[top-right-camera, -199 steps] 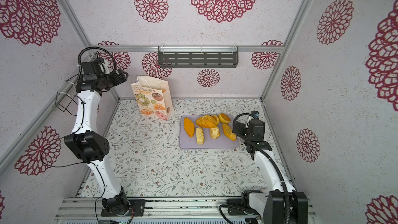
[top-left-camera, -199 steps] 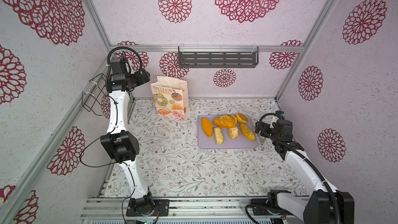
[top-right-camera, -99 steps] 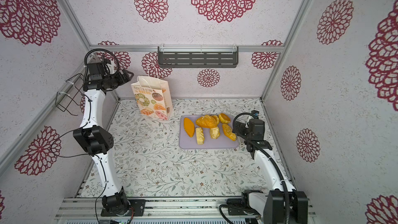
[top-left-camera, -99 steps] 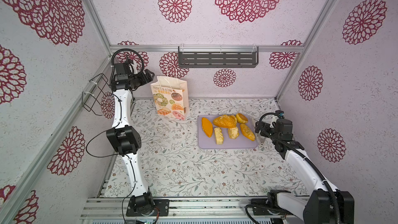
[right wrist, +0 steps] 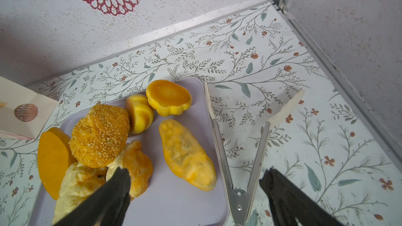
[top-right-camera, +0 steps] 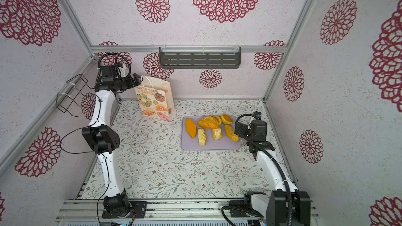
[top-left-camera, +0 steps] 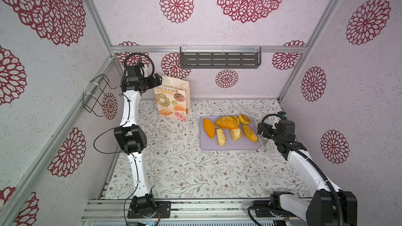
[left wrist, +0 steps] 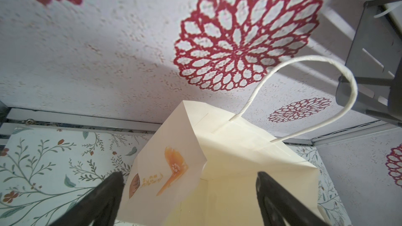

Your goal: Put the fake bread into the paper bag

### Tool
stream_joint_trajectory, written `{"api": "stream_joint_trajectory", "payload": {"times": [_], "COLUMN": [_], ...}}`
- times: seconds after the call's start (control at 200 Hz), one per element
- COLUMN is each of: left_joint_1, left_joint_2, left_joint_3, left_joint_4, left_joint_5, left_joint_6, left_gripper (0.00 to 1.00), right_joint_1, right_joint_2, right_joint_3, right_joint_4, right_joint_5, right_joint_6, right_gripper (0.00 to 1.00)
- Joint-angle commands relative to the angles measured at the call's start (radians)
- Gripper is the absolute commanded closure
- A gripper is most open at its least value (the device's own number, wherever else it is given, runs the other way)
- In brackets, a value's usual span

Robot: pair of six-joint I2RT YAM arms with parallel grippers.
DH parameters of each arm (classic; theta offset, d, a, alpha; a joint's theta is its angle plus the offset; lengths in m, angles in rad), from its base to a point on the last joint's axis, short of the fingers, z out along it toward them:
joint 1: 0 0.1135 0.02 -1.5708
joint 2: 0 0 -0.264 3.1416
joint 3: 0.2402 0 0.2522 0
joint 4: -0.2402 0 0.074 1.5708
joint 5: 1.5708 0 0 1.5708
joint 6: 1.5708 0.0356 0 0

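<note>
Risk: left gripper, jaws apart at the rim of the paper bag, could crumple or tip it; right gripper, jaws apart too, could snag the tongs beside the fake bread.

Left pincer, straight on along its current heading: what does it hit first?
The paper bag: its top sits right ahead of the open left pincer, centred in the wrist view. Probably the near upper edge first; depth is unclear.
</note>
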Motion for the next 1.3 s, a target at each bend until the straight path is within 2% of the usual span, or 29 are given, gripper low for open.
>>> {"api": "stream_joint_trajectory", "payload": {"times": [0.0,0.18,0.39,0.53,0.701,0.796,0.906,0.981,1.156,1.296], "left_joint_1": [-0.015,-0.024,-0.019,0.005,0.019,0.019,0.008,-0.015,-0.088,-0.11], "left_joint_2": [0.011,0.006,-0.06,-0.124,-0.222,-0.3,-0.424,-0.481,-0.536,-0.55], "left_joint_3": [0.033,0.039,0.033,0.031,-0.009,-0.082,-0.271,-0.365,-0.463,-0.56], "left_joint_4": [-0.017,-0.041,-0.047,-0.054,-0.085,-0.099,-0.01,0.031,0.087,0.224], "left_joint_5": [-0.062,-0.142,-0.185,-0.163,-0.09,-0.047,0.022,0.019,-0.044,-0.051], "left_joint_6": [0.049,0.06,0.005,-0.075,-0.182,-0.274,-0.397,-0.443,-0.519,-0.616], "left_gripper": [0.06,0.13,0.13,0.11,0.04,0.0,0.0,0.02,0.03,0.03], "right_joint_1": [0.006,0.006,0.005,0.006,0.005,0.006,0.006,0.006,0.006,0.006], "right_joint_2": [0.001,0.009,0.007,0.005,-0.003,-0.014,-0.02,-0.021,-0.016,-0.021], "right_joint_3": [0.018,0.021,0.023,0.023,0.022,0.016,0.009,0.008,0.005,-0.004], "right_joint_4": [0.02,0.019,0.019,0.016,0.011,0.011,0.017,0.019,0.023,0.032], "right_joint_5": [-0.017,-0.02,-0.024,-0.026,-0.033,-0.031,-0.032,-0.038,-0.053,-0.056], "right_joint_6": [0.015,0.017,0.017,0.02,0.025,0.024,0.027,0.03,0.044,0.054], "right_gripper": [0.01,0.01,0.01,0.01,0.01,0.01,0.01,0.01,0.01,0.01]}}
